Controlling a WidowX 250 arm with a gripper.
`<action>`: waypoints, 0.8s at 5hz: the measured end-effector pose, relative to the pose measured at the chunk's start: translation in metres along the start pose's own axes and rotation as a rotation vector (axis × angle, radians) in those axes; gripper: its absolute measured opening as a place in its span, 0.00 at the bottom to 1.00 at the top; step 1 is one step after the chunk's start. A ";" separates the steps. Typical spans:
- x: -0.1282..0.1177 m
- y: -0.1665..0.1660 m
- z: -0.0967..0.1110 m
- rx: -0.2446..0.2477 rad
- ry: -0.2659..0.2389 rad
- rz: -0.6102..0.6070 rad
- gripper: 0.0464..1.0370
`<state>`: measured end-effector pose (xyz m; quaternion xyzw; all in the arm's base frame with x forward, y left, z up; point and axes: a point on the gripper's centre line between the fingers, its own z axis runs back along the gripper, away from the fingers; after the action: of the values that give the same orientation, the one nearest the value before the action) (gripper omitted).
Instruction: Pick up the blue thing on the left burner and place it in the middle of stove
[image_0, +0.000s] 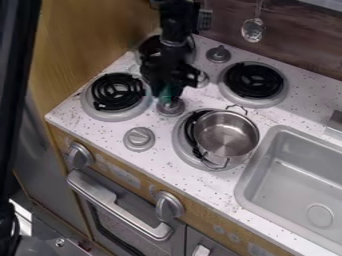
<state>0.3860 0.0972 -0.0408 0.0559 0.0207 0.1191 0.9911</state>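
The black gripper hangs down from the top edge over the middle of the stove, between the left burner and the right-hand burners. It is shut on a small blue-green thing, mostly hidden by the dark gripper. Just below this thing is a grey knob in the middle of the white speckled stove top; whether the two touch, I cannot tell. Nothing lies on the left burner's black coil.
A steel pot sits on the front right burner. Another burner lies behind it, and the arm partly covers the back left one. Grey knobs stand among the burners. The sink is at the right.
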 end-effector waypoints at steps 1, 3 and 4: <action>-0.016 -0.008 -0.010 0.003 0.047 -0.017 0.44; -0.037 -0.015 -0.022 -0.005 0.109 -0.023 0.50; -0.042 -0.014 -0.023 -0.008 0.130 -0.018 0.80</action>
<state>0.3475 0.0759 -0.0641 0.0439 0.0850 0.1135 0.9889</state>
